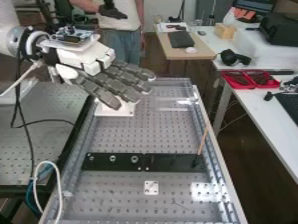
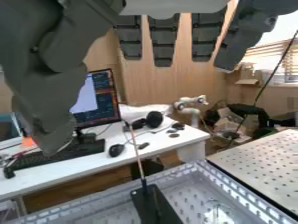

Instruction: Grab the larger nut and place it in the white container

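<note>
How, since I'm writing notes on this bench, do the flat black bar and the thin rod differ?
The bar lies flat, while the rod stands upright or nearly so. The bar is black; the rod is light brown above a dark foot. The bar is broad and carries the larger nut, while the rod is slender and carries nothing. Both are long compared with their width.

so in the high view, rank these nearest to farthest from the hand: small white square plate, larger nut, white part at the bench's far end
1. white part, partly hidden by the hand
2. larger nut, on the black bar
3. small white square plate, past the bar
</note>
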`<state>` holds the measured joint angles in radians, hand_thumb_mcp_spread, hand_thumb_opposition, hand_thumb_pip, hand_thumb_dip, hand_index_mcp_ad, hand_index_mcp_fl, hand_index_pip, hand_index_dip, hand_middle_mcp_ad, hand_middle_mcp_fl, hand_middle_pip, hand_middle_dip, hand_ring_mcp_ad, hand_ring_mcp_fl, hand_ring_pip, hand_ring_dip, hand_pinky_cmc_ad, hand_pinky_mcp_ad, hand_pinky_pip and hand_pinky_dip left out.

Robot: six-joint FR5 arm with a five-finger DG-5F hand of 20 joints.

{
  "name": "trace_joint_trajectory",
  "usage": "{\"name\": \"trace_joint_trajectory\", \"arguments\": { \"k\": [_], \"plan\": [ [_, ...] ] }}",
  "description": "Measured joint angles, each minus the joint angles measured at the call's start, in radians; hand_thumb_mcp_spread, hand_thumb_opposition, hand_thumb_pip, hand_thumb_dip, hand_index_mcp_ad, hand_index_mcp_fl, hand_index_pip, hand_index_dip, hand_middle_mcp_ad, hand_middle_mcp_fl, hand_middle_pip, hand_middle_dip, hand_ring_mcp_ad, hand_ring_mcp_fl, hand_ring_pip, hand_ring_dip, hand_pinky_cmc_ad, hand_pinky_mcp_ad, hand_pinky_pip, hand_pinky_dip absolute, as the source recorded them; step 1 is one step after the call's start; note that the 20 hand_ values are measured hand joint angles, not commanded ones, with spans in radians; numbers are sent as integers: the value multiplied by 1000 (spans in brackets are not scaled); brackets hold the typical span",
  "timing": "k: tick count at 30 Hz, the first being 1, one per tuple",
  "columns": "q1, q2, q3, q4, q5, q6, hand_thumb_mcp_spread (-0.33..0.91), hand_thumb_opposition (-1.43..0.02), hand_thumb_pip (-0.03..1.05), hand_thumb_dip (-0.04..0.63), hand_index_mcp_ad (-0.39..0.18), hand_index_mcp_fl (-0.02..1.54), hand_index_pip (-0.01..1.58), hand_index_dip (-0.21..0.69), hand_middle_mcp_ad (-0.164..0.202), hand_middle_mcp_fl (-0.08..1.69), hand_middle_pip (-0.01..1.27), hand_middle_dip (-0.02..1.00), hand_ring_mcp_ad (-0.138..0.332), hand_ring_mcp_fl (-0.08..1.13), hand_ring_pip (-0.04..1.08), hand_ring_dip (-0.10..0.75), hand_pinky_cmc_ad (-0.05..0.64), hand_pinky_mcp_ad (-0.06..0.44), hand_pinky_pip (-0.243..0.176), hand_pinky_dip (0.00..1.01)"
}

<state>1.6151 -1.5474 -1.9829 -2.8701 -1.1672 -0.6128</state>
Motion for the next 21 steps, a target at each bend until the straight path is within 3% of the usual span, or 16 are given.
{"name": "trace_joint_trajectory", "arguments": {
  "k": [7, 15, 21],
  "plan": [
    [12, -38, -57, -3, 83, 33, 265, -815, 639, 188, -47, 47, 408, -56, 87, 7, 134, 154, 208, 3, 79, 37, 279, 215, -105, 386],
    [19, -59, -142, 89, 157, 44, 300, -817, 648, 206, -63, 38, 944, -3, 91, 7, 127, 154, 206, 3, 75, 37, 278, 215, -108, 384],
    [17, -97, -174, 124, 173, 70, 295, -834, 648, 204, -87, 14, 1237, 80, 89, 5, 126, 157, 213, 3, 75, 37, 302, 213, -108, 384]
  ]
}}
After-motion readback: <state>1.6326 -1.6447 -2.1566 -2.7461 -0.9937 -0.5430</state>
